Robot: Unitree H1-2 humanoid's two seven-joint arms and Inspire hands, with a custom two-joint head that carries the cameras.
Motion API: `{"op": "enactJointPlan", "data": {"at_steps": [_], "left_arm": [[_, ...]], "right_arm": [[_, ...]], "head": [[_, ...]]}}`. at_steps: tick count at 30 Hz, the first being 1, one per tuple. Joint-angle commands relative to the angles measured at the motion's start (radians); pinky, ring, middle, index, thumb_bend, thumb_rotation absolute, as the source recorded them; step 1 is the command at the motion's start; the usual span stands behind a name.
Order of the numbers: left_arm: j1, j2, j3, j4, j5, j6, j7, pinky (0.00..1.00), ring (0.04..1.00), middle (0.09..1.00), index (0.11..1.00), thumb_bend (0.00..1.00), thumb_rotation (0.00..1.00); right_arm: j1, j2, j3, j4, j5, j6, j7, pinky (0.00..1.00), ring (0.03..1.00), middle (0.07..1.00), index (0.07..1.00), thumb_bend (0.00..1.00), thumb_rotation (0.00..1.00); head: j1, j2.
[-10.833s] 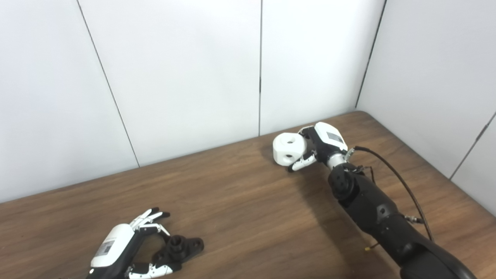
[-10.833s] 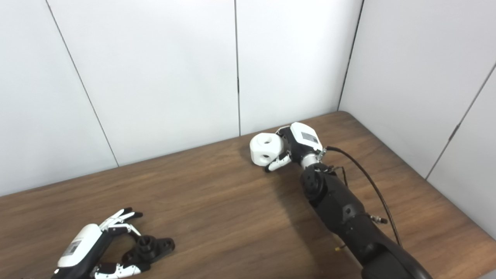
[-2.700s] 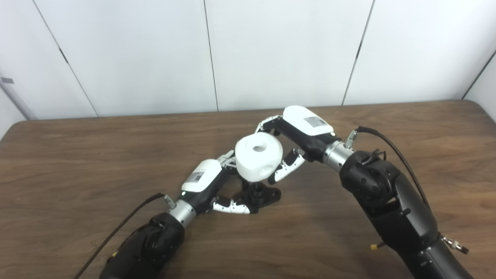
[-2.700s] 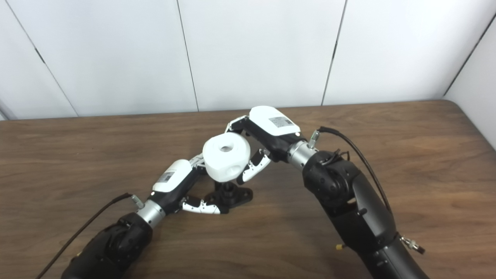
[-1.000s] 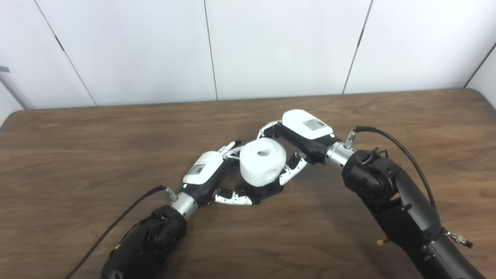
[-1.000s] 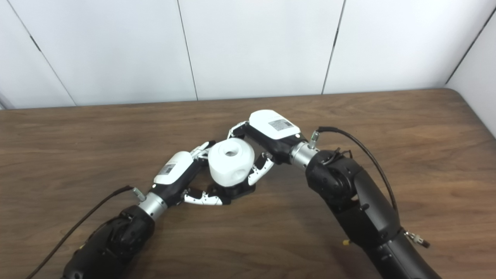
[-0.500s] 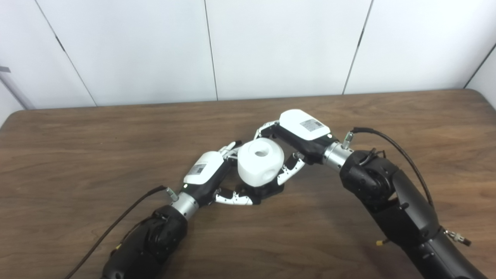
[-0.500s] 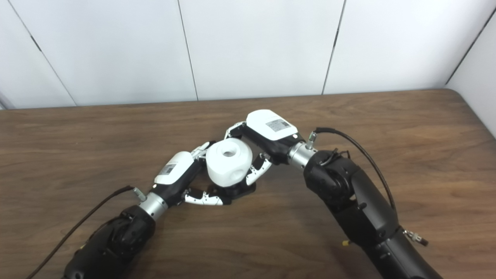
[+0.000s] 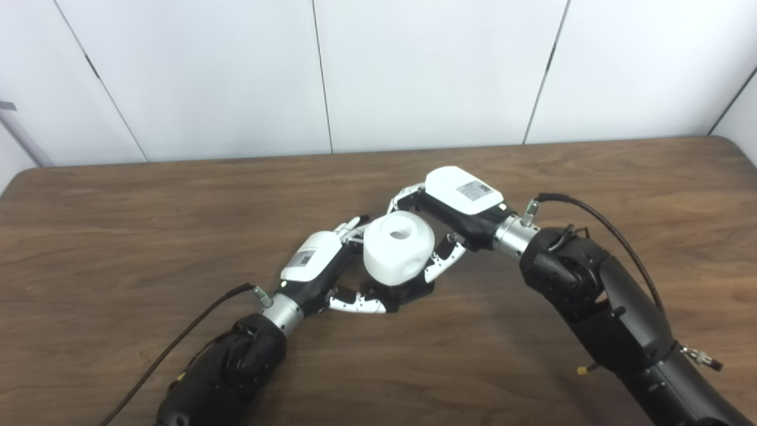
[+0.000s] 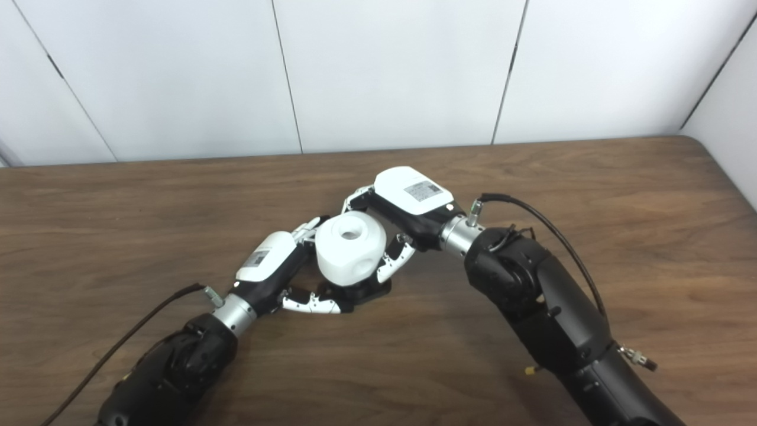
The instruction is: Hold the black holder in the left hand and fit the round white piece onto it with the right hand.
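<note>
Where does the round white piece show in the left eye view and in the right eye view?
Left eye view: the round white piece sits just right of centre, between the two hands, on the black holder.
Right eye view: the same piece lies slightly left of centre, over the holder.
Shared landmark: the right hand, with its white back, closed on the piece's right side in both views.

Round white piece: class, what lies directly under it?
Under the round white piece, held by the right hand, sits the black holder, gripped by the left hand. The holder's middle is covered.
</note>
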Motion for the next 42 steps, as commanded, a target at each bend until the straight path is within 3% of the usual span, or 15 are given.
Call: {"op": "enactJointPlan", "data": {"at_steps": [1,23,42], "left_arm": [[0.089,0.004,-0.067,0.051,0.057,0.052,-0.124,0.96,0.99,0.915,0.484,0.52,0.05],[0.08,-0.001,-0.066,0.064,0.054,0.049,-0.123,0.95,0.991,0.919,0.484,0.52,0.05],[0.083,-0.008,-0.068,0.061,0.054,0.055,-0.125,0.96,0.992,0.914,0.484,0.52,0.06]], "right_arm": [[-0.011,-0.028,0.006,0.002,-0.015,-0.021,0.015,0.64,0.705,0.702,0.481,0.52,0.13],[-0.013,-0.059,-0.004,-0.029,-0.001,-0.025,0.038,0.65,0.695,0.692,0.482,0.52,0.13],[-0.054,-0.017,0.02,-0.039,-0.024,-0.032,0.054,0.63,0.684,0.689,0.481,0.52,0.13]], "head": [[0.001,0.0],[0.002,0.006],[-0.002,0.011]]}}
